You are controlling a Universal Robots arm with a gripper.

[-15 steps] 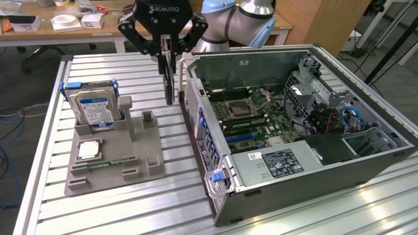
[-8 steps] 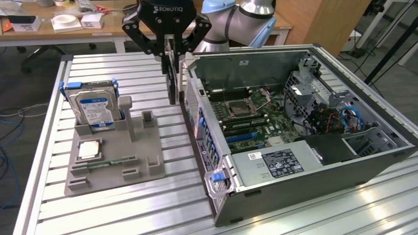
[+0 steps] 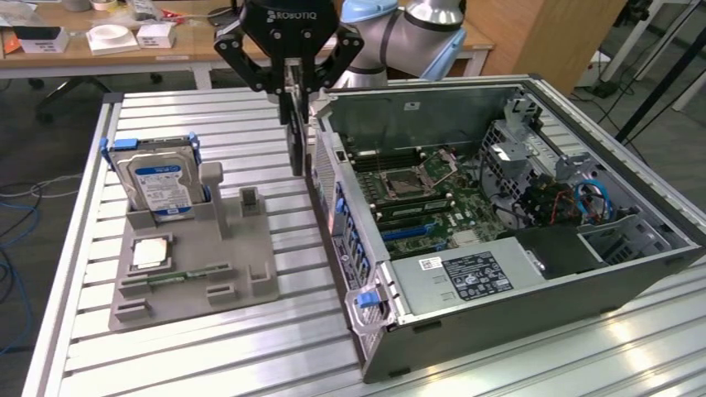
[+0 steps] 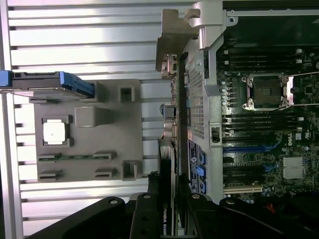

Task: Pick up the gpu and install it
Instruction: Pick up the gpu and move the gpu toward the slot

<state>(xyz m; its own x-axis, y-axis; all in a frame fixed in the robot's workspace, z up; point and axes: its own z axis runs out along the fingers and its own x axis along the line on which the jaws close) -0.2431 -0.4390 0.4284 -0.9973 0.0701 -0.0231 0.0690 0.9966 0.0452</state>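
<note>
Gripper (image 3: 293, 89) (image 4: 168, 201): black two-finger unit, fingers pointing down, clamped at a narrow opening on the upper edge of the gpu.
Gpu (image 3: 296, 141) (image 4: 168, 149): dark card hanging on edge, silver bracket (image 4: 175, 40) at one end; outside the computer case, just beside its perforated wall.
Computer case (image 3: 518, 314): lying open-side up, motherboard (image 3: 431, 203) exposed.
Fixture tray (image 3: 237, 273): grey, on the table at the exterior view's left of the case.
- hard drive (image 3: 162, 184), upright in a blue caddy
- processor chip (image 3: 151, 252), lying flat
- memory stick (image 3: 188, 275), in a slot
Table (image 3: 177, 116): slatted aluminium.
</note>
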